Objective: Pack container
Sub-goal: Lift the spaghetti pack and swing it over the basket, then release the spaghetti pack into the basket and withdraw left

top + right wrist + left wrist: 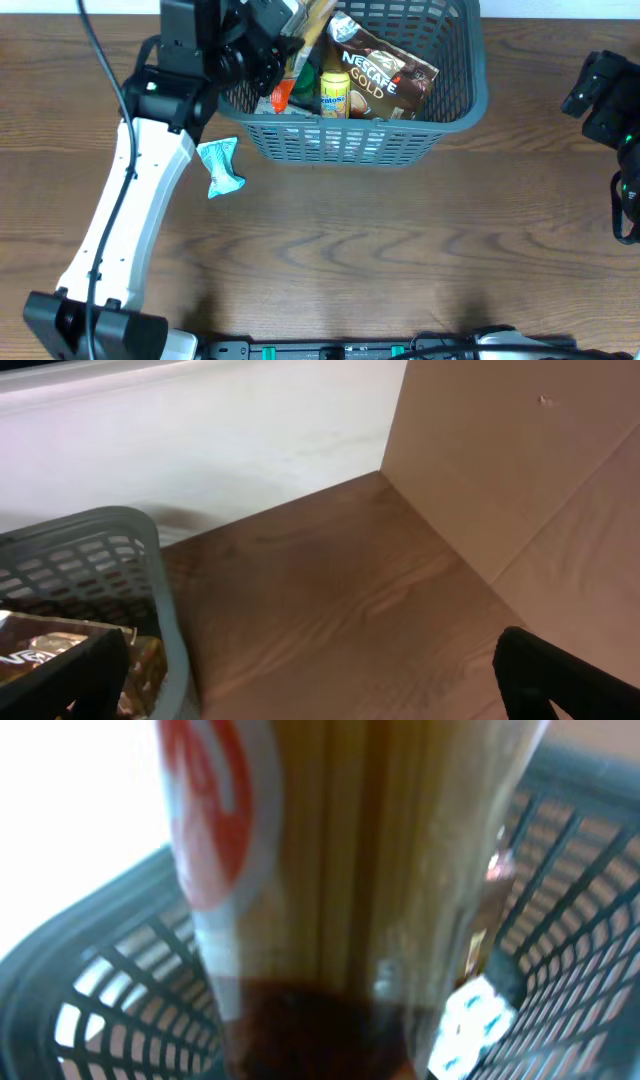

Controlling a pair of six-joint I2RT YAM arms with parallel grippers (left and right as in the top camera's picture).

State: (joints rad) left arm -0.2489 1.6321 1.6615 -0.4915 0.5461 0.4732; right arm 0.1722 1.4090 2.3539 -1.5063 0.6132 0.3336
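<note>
Gripping a spaghetti pack (370, 870), the left pincer (288, 42) stood closed to a narrow gap over the left end of the grey plastic basket (340, 140). The pack hung down inside the basket. In the left wrist view it filled most of the frame: pale strands behind clear film, a red-and-white logo on its left side, and the basket's lattice wall behind it. The pincer's own fingers could not be made out in that view.

The basket sat on the wooden desk (400, 250) at its far edge. Inside it, a Nescafé Gold pouch (380, 75) lay tilted to the right of the spaghetti pack. A yellow bottle (334, 92) stood just beside the pouch against the basket's near wall. The orange-red end of the spaghetti pack was near the basket's left near corner. Outside the basket, just beside its left near corner, a pale blue packet (220, 165) lay on the desk next to the white left arm (135, 200).

The right pincer (310, 695) was spread wide and held nothing. It hovered well to the right of the basket, and only one corner of the basket showed in the right wrist view.
</note>
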